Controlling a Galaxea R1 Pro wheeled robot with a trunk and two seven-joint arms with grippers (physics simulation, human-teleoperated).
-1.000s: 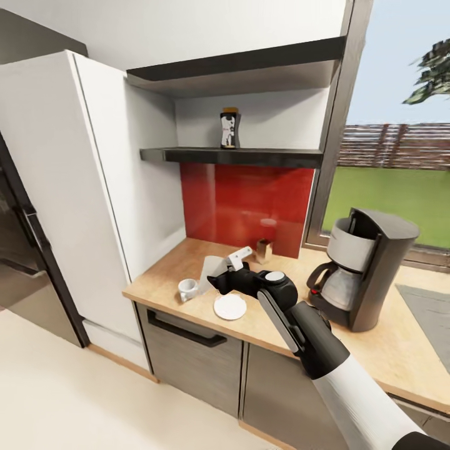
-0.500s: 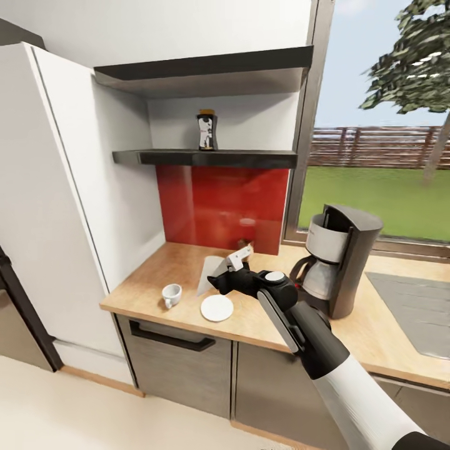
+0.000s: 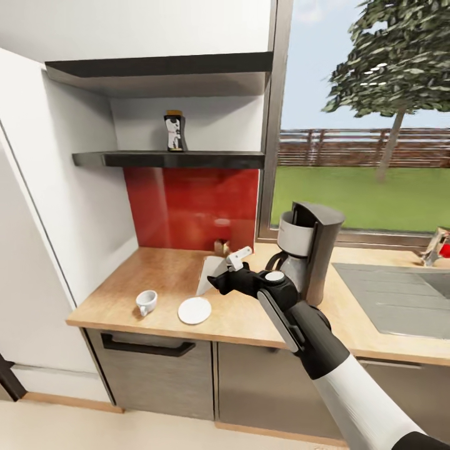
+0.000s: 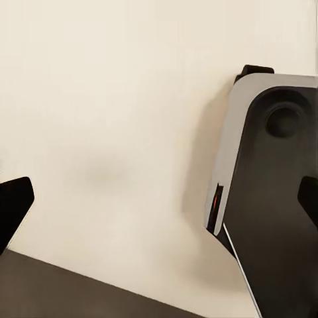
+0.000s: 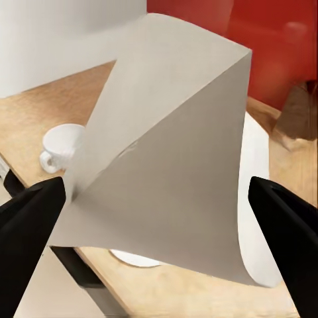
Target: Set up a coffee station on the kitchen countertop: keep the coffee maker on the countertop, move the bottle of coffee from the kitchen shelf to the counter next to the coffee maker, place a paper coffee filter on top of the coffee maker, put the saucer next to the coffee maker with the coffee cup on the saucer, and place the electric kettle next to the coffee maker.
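Note:
My right gripper [image 3: 220, 275] is shut on the paper coffee filter [image 3: 211, 275], a pale folded cone held above the wooden countertop [image 3: 162, 275], left of the coffee maker [image 3: 307, 249]. In the right wrist view the filter [image 5: 165, 152] spreads between the two black fingertips [image 5: 26, 225]. A white coffee cup [image 3: 147, 302] stands on the counter, with the white saucer [image 3: 194, 310] apart to its right. The bottle of coffee [image 3: 174, 131] stands on the dark shelf [image 3: 169, 159]. In the left wrist view my left gripper [image 4: 165, 199] is open over pale floor. The kettle is out of view.
A small brown object [image 3: 220, 247] sits against the red backsplash [image 3: 187, 206]. A steel sink [image 3: 400, 294] with a tap [image 3: 436, 245] lies right of the coffee maker. A tall white cabinet [image 3: 44, 206] bounds the counter's left end. Drawers [image 3: 147, 369] sit under the counter.
The whole head view has shifted: the camera turned right, bringing the sink and tree into view. My right gripper keeps its hold on the filter.

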